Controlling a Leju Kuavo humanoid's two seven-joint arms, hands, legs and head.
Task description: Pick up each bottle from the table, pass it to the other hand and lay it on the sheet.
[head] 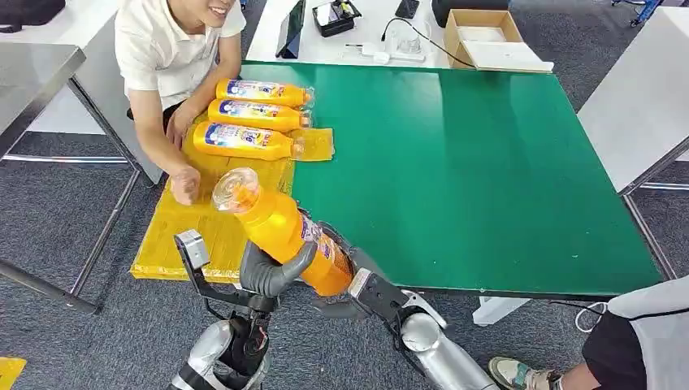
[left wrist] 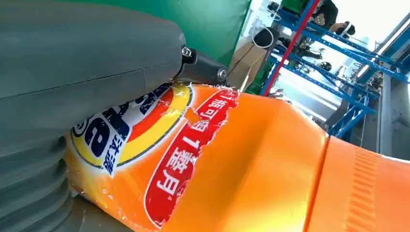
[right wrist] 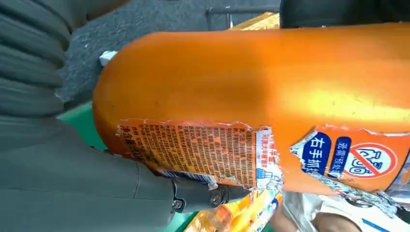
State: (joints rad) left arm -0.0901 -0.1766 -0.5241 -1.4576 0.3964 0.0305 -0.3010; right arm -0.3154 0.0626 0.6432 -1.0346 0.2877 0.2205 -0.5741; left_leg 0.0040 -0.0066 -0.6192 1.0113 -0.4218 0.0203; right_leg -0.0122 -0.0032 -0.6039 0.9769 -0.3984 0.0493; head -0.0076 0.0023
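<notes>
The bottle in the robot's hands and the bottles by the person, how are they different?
The held bottle is up in the air, tilted with its cap toward the camera, gripped by the left hand and right hand. The three bottles lie flat, side by side on the yellow sheet, untouched. All are orange with matching labels.

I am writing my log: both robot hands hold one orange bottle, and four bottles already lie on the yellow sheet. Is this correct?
Not quite: three bottles lie on the yellow sheet, not four, as the head view shows. Both the left robot hand and right robot hand do hold one orange bottle.
</notes>
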